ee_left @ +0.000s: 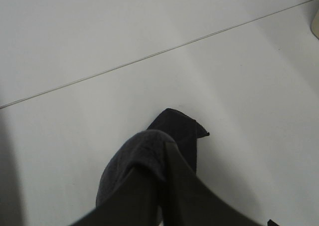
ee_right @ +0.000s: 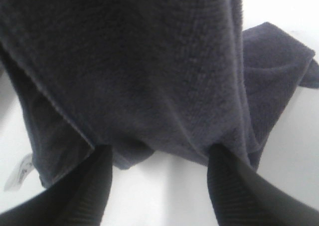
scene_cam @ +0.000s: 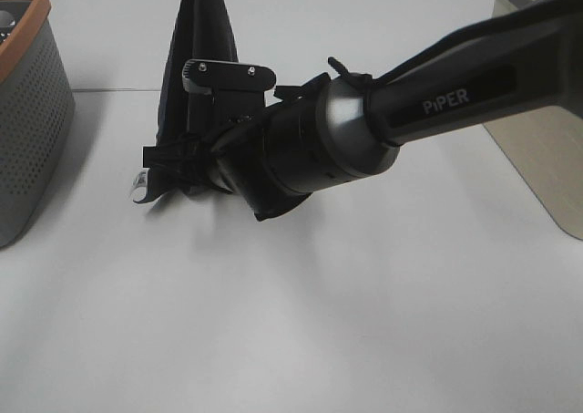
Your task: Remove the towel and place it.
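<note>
The dark navy towel (scene_cam: 196,57) hangs in a long fold from the top edge of the exterior view, and its lower end is just above the white table. A small white tag (scene_cam: 138,191) shows at its bottom corner. My left gripper (ee_left: 162,153) is shut on the towel's upper part (ee_left: 142,151) and holds it up; it is out of the exterior view. My right gripper (ee_right: 159,161) has reached across from the right and is open, with its fingers (ee_right: 84,191) spread at the towel's lower edge (ee_right: 139,76). The tag also shows in the right wrist view (ee_right: 20,171).
A grey perforated basket with an orange rim (scene_cam: 32,30) stands at the left edge. A beige basket (scene_cam: 537,149) stands at the right edge behind my right arm (scene_cam: 474,85). A seam line (ee_left: 149,56) crosses the white table.
</note>
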### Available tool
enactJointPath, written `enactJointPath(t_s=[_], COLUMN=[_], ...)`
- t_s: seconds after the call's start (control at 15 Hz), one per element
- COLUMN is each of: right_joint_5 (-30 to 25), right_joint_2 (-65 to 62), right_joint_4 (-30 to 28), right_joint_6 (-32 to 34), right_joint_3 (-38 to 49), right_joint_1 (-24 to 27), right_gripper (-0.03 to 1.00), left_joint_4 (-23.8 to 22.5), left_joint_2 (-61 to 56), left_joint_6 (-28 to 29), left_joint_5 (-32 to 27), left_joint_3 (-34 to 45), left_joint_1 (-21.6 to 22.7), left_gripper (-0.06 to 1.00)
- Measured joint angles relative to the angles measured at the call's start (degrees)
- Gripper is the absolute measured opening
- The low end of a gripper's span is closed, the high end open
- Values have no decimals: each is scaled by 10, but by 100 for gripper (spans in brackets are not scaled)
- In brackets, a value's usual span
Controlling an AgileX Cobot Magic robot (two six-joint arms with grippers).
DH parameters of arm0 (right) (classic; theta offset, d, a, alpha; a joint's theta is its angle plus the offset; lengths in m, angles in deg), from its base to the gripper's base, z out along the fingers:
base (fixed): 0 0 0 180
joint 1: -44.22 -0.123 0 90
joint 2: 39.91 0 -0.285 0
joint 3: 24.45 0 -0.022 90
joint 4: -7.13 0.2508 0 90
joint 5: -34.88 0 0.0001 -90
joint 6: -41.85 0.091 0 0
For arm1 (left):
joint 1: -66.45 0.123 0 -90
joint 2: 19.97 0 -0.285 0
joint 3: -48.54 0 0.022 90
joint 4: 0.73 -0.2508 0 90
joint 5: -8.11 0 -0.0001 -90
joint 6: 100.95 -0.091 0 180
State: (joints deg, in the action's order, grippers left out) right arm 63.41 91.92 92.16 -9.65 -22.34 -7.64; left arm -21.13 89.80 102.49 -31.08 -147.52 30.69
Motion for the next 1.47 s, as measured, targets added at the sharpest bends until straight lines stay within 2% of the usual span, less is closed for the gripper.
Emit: enactJointPath(t_s=[0.07,0.13,0.27,0.4,0.67,0.87,1.07,1.47], right_joint_5=[-3,-3,-1,11,45,66,74,77], right_joint_2=[0,-3,-10,-13,3,11,38,93], right_joint_4=[0,18,57,70,2,-20,-69,-97], right_joint_6=[-2,-46,-84,-88,14,54,124,139], right_joint_3=[0,0,0,0,0,0,-7,-73], right_joint_1=[-4,-17,-33,-55,-58,-58,-58,-58], right_gripper=[57,56,56,56,55,53,52,52], left_joint_4=[0,0,1,5,12,12,14,15], left_joint_2=[0,0,0,0,0,0,0,0], left_joint_6=[-5,-16,-19,-19,-19,-19,-19,-20], left_joint_5=[-1,-2,-3,-6,-17,-17,-17,-17], left_joint_3=[0,0,0,0,0,0,0,0], left_joint_1=[0,0,0,0,0,0,0,0], left_gripper=[0,0,0,0,0,0,0,0])
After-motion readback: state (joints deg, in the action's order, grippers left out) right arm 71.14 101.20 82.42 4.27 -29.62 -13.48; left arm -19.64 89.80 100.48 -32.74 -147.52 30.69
